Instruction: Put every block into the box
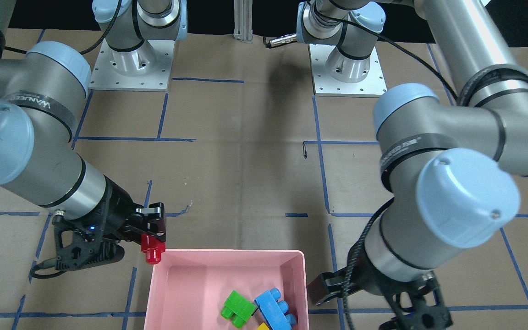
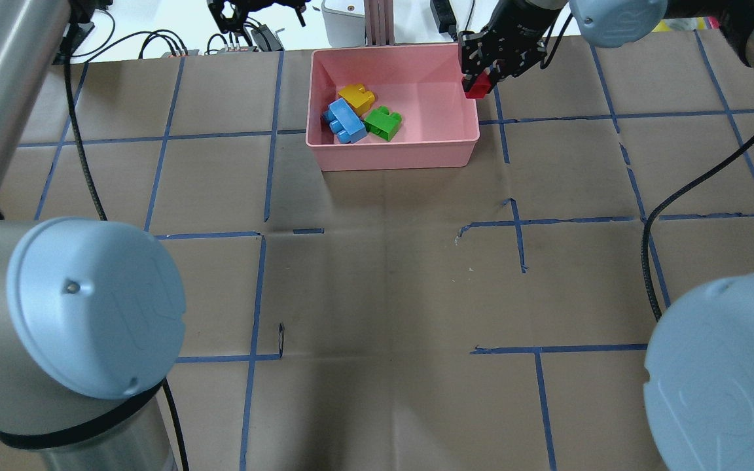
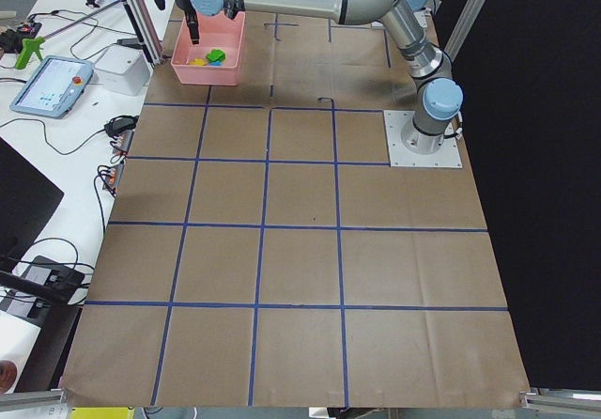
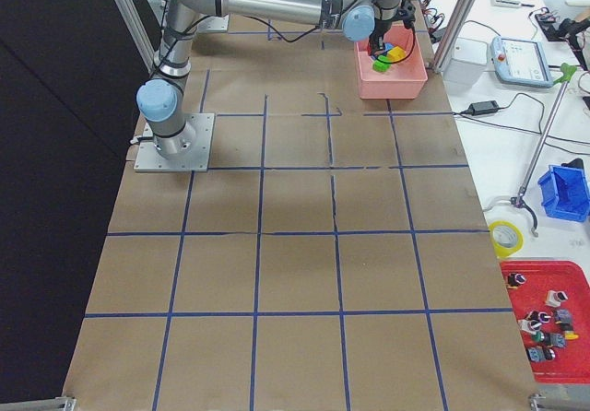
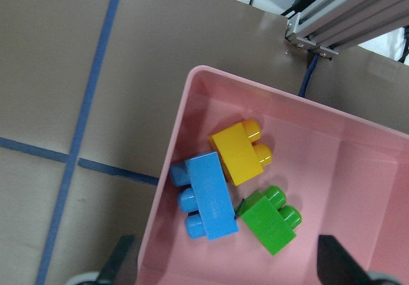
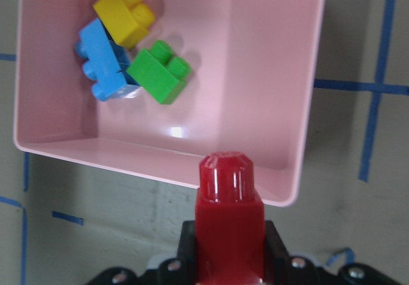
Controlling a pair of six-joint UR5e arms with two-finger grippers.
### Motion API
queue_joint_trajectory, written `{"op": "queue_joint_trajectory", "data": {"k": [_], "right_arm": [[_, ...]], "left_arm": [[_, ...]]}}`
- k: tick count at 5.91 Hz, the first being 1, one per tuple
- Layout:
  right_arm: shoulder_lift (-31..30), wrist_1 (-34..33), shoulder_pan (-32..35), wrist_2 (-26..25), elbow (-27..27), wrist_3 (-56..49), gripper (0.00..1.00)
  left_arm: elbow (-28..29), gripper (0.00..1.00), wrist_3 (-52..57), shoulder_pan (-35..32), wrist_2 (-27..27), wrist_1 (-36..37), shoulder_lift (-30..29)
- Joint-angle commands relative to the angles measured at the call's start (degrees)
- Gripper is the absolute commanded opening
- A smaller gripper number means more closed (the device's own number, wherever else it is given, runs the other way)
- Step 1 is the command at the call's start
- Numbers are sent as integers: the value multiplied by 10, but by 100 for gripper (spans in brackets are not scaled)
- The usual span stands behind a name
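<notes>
The pink box (image 2: pixel 393 154) stands at the table's far edge. The green (image 2: pixel 383 123), blue (image 2: pixel 344 121) and yellow (image 2: pixel 357 98) blocks lie together inside it, towards its left side. My right gripper (image 2: pixel 482 75) is shut on the red block (image 2: pixel 478 86) and holds it studs down above the box's right rim, near a corner (image 1: pixel 152 251). In the right wrist view the red block (image 6: pixel 229 202) hangs just outside the box wall (image 6: pixel 160 163). My left gripper (image 5: pixel 230 259) is open and empty, above the box's left wall (image 5: pixel 166 189).
An aluminium post (image 2: pixel 377 23) and cables stand just behind the box. Brown paper with a blue tape grid (image 2: pixel 521 222) covers the table. The two arm bases (image 1: pixel 131 64) sit on the robot's side.
</notes>
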Motion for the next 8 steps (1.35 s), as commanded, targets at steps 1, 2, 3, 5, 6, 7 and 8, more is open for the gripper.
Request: {"op": "queue_joint_trajectory", "data": {"k": [1,2,3,5,6,7,8], "right_arm": [[86,-35,38,37,-85,9,9],[129,-49,54,39,-129,6,10],[152,-87,57,40,-162,6,21],[155,-88,58,31,-168,-3,100],[153,-84,57,30,-168,-13,100],[142,-82,57,28,-157,-15,100],[124,-78,54,-15,-155,-16,100]], "left_arm": [[-79,100,82,44,1,-32,100],[-155,100,108,63,1,-32,169],[-230,100,113,68,2,-30,240],[-331,100,98,65,1,-19,322],[-346,99,98,46,17,-19,336],[-345,99,92,11,94,-2,325],[-351,99,93,-1,87,23,326]]}}
